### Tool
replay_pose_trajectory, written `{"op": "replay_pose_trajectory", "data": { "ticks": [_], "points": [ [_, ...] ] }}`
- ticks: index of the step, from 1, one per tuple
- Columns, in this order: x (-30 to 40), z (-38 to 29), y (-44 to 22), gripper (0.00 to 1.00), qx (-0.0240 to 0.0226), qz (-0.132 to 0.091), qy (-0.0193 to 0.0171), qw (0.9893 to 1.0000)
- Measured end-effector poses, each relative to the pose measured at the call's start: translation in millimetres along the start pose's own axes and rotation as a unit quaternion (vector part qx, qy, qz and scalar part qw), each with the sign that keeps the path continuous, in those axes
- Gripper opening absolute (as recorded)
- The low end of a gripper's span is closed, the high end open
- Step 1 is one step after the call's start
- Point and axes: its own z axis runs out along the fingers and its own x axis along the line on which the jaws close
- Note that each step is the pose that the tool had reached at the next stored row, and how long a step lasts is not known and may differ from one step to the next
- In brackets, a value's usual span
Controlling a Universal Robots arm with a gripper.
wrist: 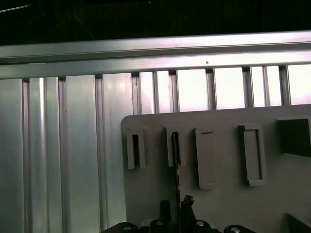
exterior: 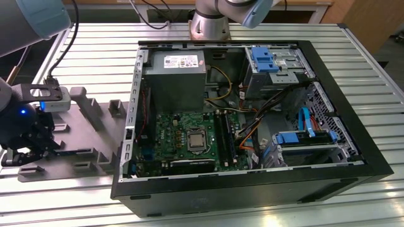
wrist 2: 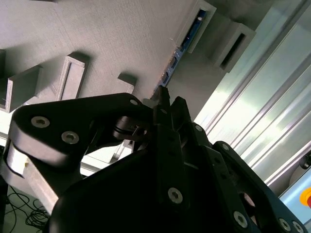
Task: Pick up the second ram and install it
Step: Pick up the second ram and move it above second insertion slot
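While the second ram (wrist: 176, 155) stands slotted in the grey tray (wrist: 223, 208), unlifted and uninstalled, it is flanked by the hand (wrist: 176, 203), whose jaws are nearly shut.

Scene is set on a ribbed alu. table (exterior: 94, 45), w/ bright light reflected off slats; wood panel (exterior: 371, 21) is seen at the exterior view's upper right.
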Motion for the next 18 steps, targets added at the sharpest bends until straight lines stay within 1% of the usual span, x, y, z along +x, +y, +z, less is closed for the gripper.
{"op": "replay_pose_trajectory", "data": {
  "ticks": [1,4,6,9,12,14,18],
  "points": [
    [0.0,0.0,0.0,0.24,0.0000,0.000,0.0000,1.0000],
    [0.0,0.2,0.0,0.24,0.0000,0.000,0.0001,1.0000],
    [0.1,2.2,0.0,0.24,0.0001,0.000,0.0001,1.0000],
    [0.1,5.6,0.1,0.24,-0.0013,-0.002,0.0003,1.0000],
    [0.3,7.7,0.0,0.24,-0.0030,-0.007,0.0004,1.0000],
    [0.3,8.2,0.1,0.24,-0.0035,-0.011,0.0002,0.9999],
    [0.3,8.7,0.0,0.24,-0.0036,-0.012,0.0001,0.9999]
  ]
}}
